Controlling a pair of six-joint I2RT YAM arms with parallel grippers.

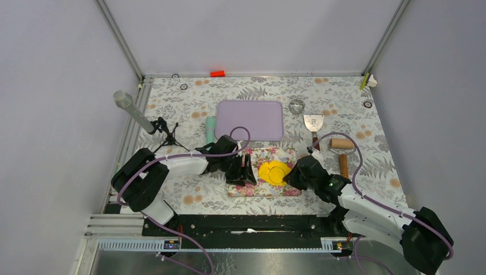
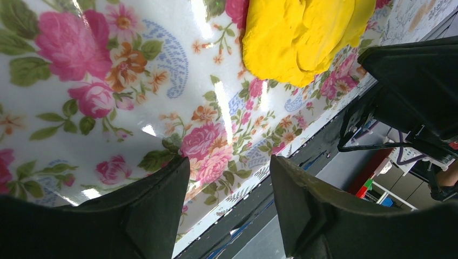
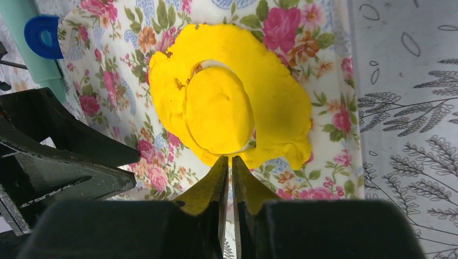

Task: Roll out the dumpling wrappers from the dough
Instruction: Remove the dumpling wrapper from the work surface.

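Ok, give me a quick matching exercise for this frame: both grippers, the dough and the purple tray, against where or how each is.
1 left gripper
2 right gripper
3 dough
4 purple tray

A nearly closed, tips at the cut disc
B beyond the floral board
C open, at the floral board's left side
D flattened on the floral board

Pairs: 1-C, 2-A, 3-D, 4-B

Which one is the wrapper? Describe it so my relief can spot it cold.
Find the floral board in the near middle of the table. On it lies a flattened sheet of yellow dough; the dumpling wrapper is the neat round disc in its middle. A thin cut line rings it, unlike the ragged-edged sheet around it.
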